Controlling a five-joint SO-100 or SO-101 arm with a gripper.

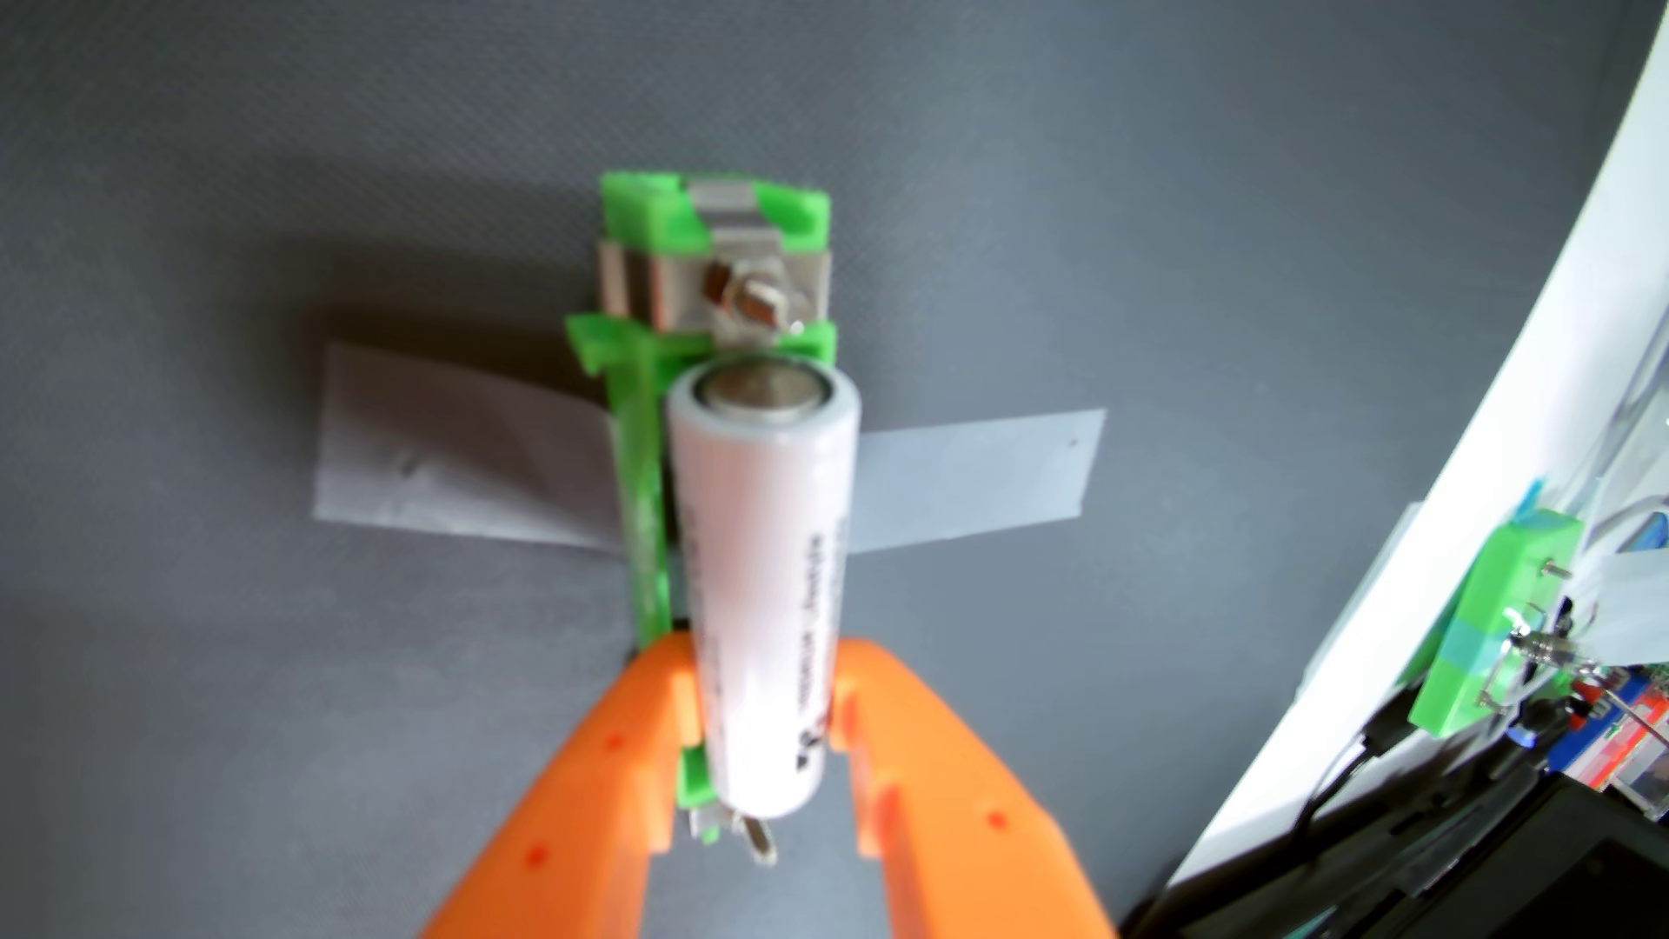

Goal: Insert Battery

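Close up, blurred wrist view, orange gripper (763,713) clamped on a white battery (766,578) near its lower end, battery over a green holder (650,506) (mostly hidden behind it), grey tape (433,460) across dark mat (271,722), label print unreadable.

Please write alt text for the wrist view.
A white cylindrical battery sits between two orange plastic gripper fingers, over a green plastic battery holder taped to a grey mat. Whether the fingers touch it is unclear.
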